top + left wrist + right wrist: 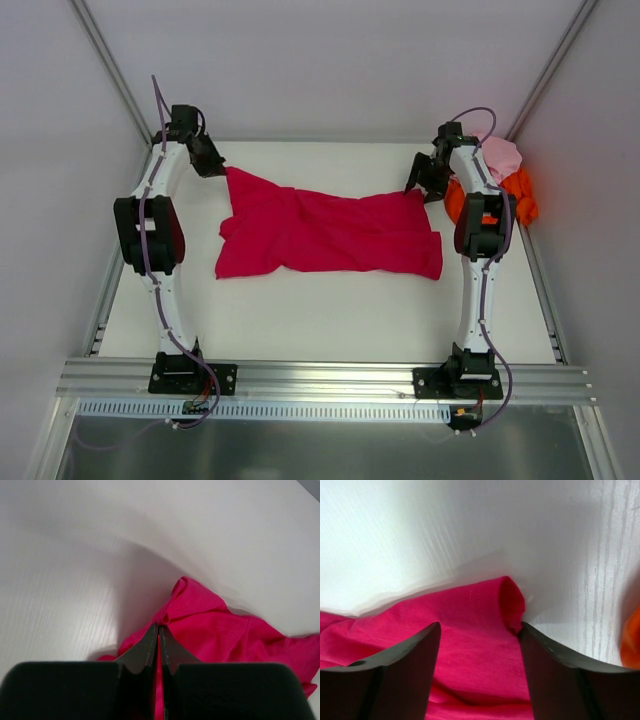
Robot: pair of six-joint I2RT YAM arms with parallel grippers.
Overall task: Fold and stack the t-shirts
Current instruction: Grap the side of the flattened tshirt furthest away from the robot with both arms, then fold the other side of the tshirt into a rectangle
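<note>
Left gripper: we see it clamped tight, fingers pressed together, a sliver of crimson-magenta t-shirt pinched in the seam between them. It grips the shirt's far left corner, at the back of the table.

Right gripper: jaws apart, nothing held. The fingers straddle the same shirt's far right corner, with a rolled fold of cloth lying against the inner side of one finger.

The crimson-magenta shirt is spread flat across the middle of the table between the two arms. It's wrinkled, and the left side is bunched more than the right.

We see the pale pink t-shirt crumpled in the far right corner. The orange t-shirt is heaped just in front of it, touching it, partly behind the right arm.
</note>
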